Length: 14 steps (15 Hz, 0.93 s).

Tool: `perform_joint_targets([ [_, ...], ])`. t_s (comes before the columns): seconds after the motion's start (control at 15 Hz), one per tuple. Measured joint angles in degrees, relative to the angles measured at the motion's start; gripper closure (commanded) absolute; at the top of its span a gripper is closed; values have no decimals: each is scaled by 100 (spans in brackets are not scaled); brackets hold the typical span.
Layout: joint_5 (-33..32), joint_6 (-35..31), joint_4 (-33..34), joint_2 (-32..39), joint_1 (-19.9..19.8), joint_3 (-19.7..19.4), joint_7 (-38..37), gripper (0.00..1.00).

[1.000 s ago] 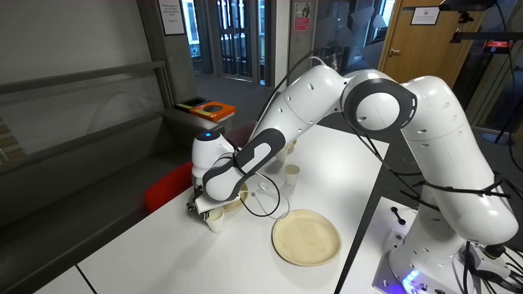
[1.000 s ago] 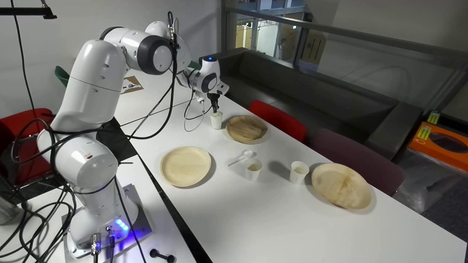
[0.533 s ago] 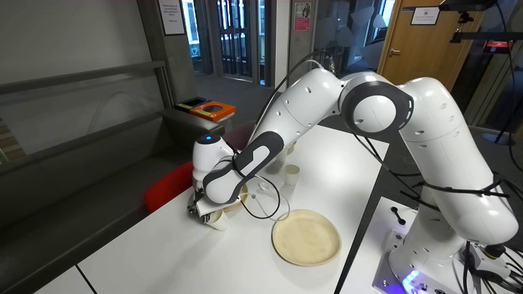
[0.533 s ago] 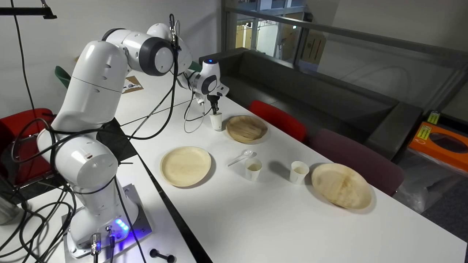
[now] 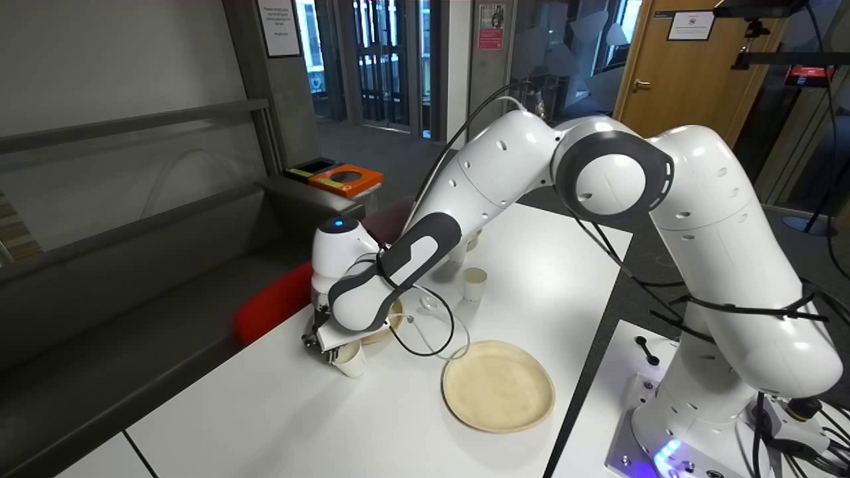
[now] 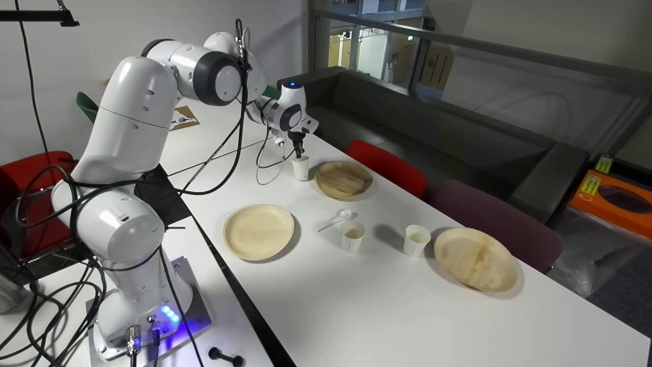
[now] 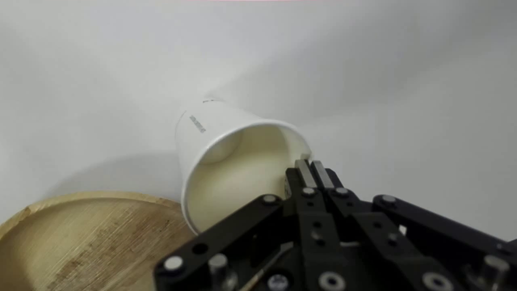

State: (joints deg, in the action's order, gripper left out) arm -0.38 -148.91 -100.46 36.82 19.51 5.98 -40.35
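The cup (image 7: 238, 161) is white, cream inside, with grey print outside. It is tilted beside the plate (image 7: 101, 242); contact with the desk (image 6: 407, 306) is unclear. The jaws are closed, pinching the cup's rim.

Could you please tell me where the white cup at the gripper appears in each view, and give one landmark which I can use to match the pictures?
In an exterior view: the white cup, below and left of centre, tilted.
In an exterior view: the white cup, slightly left of and above centre.
In the wrist view: the white cup, near the middle, its mouth toward the gripper.
Shared landmark: the dark-grained plate beside it.
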Motion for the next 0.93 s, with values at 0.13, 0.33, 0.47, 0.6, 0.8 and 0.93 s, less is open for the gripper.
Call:
perform_joint_targets([
  [0.13,110,-4,0,-37,-1,29,126,99],
  [0.33,271,-4,-4,-114,-1,57,287,73],
  [0.47,362,-4,-9,-178,-3,58,357,64],
  [0.6,392,-4,-9,-210,-7,58,368,49],
  [0.8,398,-4,-9,-223,-9,49,368,27],
  [0.93,398,-4,-9,-222,-10,35,368,12],
])
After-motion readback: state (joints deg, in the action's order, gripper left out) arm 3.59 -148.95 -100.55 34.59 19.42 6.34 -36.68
